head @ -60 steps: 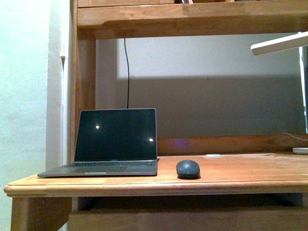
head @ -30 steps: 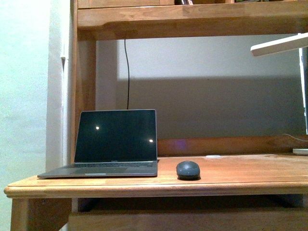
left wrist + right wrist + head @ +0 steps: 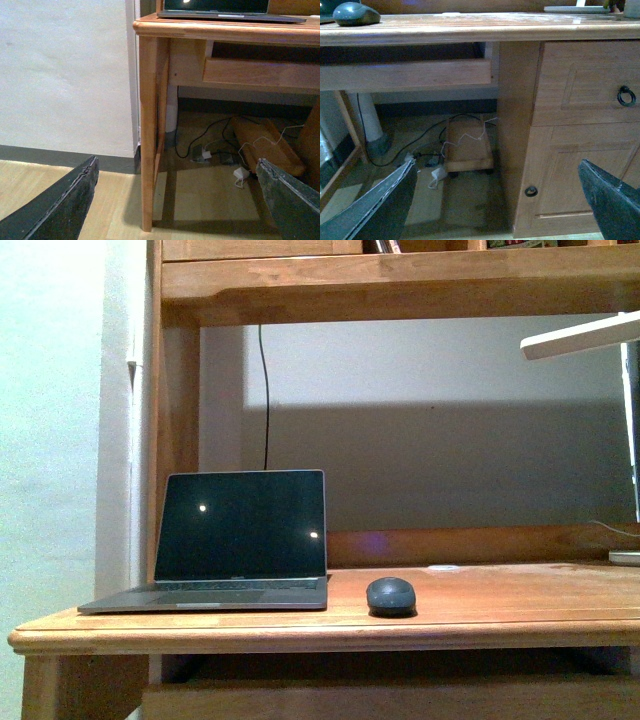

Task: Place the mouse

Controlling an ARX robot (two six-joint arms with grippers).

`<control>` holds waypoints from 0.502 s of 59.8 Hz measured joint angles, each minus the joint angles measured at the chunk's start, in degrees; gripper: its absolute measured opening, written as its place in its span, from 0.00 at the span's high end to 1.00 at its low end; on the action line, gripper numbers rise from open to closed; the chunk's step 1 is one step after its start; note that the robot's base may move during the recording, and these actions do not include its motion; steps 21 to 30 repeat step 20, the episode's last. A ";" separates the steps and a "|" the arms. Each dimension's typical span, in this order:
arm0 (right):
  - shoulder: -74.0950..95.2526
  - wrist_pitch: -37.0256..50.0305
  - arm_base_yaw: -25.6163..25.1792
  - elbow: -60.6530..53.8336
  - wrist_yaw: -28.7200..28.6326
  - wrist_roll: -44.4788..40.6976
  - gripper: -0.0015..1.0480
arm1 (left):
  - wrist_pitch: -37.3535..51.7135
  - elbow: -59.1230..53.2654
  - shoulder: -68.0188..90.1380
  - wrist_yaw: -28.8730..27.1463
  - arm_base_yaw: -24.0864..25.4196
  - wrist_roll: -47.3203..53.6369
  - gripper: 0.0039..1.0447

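Two tools hang low in front of the wooden tabletop (image 3: 500, 600), both spread open and empty. Above them, the small dark grey oval mouse (image 3: 391, 594) rests beside the open grey laptop (image 3: 240, 535); the right tool (image 3: 495, 205) seems nearer than the left tool (image 3: 180, 200).

In the front view, bare desk (image 3: 520, 590) runs from the mouse (image 3: 391, 594) to the right edge of the frame, open but for a lamp base (image 3: 626, 556) at far right. The open laptop (image 3: 235, 537) fills the left part of the desk, just beside the mouse. A wooden shelf (image 3: 400, 285) crosses the top of the frame, and a white lamp head (image 3: 580, 335) juts in at upper right.
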 joint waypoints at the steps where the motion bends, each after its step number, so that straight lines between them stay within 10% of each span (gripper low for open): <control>1: 0.00 0.00 0.00 0.00 0.00 0.00 0.07 | 0.00 0.00 0.00 0.00 0.00 0.00 0.07; 30: 0.00 0.00 0.00 0.00 0.00 0.00 0.07 | 0.00 0.00 0.00 0.00 0.00 0.00 0.07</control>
